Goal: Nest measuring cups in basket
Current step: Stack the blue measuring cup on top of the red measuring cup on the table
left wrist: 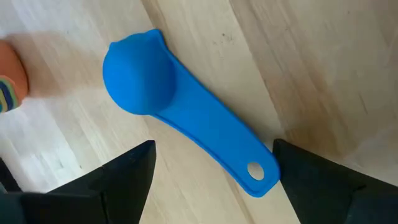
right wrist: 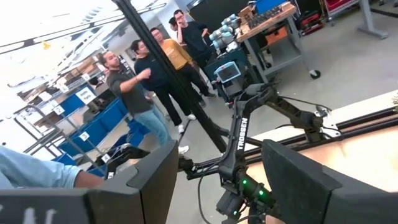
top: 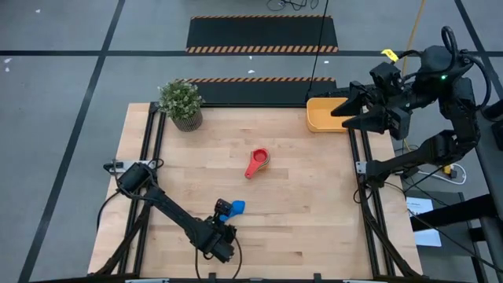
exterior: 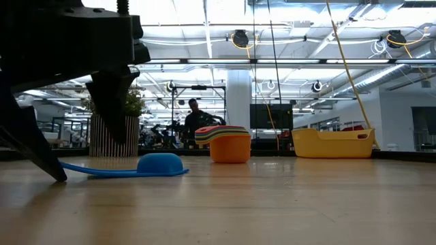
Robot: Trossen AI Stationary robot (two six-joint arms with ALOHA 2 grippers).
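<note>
A blue measuring cup (left wrist: 140, 78) lies bowl-down on the table near its near edge, handle (left wrist: 217, 140) pointing at my left gripper (left wrist: 214, 149). That gripper is open and low, one finger on each side of the handle's free end, touching nothing; the same cup (top: 233, 207) sits just ahead of it (top: 223, 229). The other cups stand nested in a stack (top: 258, 163) at mid-table, red on top, orange outermost (exterior: 229, 146). The yellow basket (top: 324, 118) rests at the far right corner. My right gripper (top: 346, 112) hangs open above the basket's right end.
A potted green plant (top: 181, 103) stands at the far left corner. Bare wood lies between the blue cup, the stack and the basket (exterior: 334, 143). People (right wrist: 155, 74) stand in the room beyond the table.
</note>
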